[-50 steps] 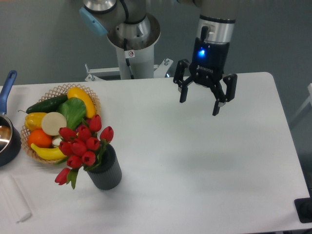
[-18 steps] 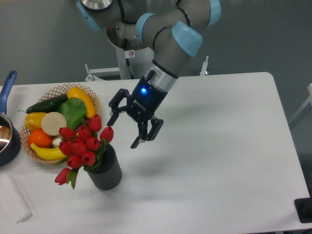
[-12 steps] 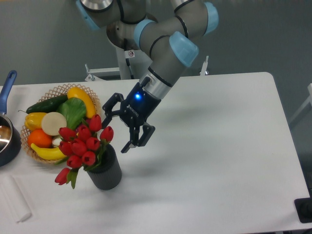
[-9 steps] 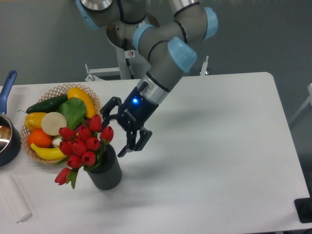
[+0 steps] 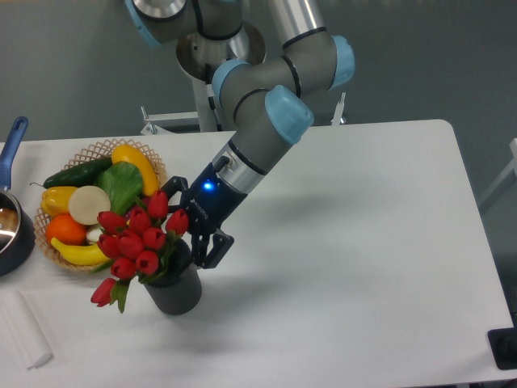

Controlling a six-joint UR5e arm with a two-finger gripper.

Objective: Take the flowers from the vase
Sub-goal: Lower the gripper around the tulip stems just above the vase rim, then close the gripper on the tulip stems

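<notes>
Flowers [image 5: 139, 241] stood in the vase [image 5: 173, 288] near the front left of the white table [image 5: 347, 259], and we saw them as a bunch of red tulip buds with green leaves, spreading wider than the pot and leaning toward the left, with one bud drooping low past the vase's left side. The vase was dark grey, ribbed and upright. Our gripper [image 5: 191, 225] reached in from the right, tilted down toward the bouquet, its fingers spread wide and closed on nothing. One finger [image 5: 179, 187] sat above the topmost buds, the other finger [image 5: 208, 250] lay low beside the vase rim on the right, and the rightmost bud appeared between them. We could not tell whether either finger touched the flowers. A blue light glowed on the gripper body. Just behind the flowers sat a wicker basket [image 5: 97, 149] of fruit and vegetables, and at the left edge we saw a pan [image 5: 11, 218] with a blue handle. A white block [image 5: 23, 331] lay at the front left corner.
</notes>
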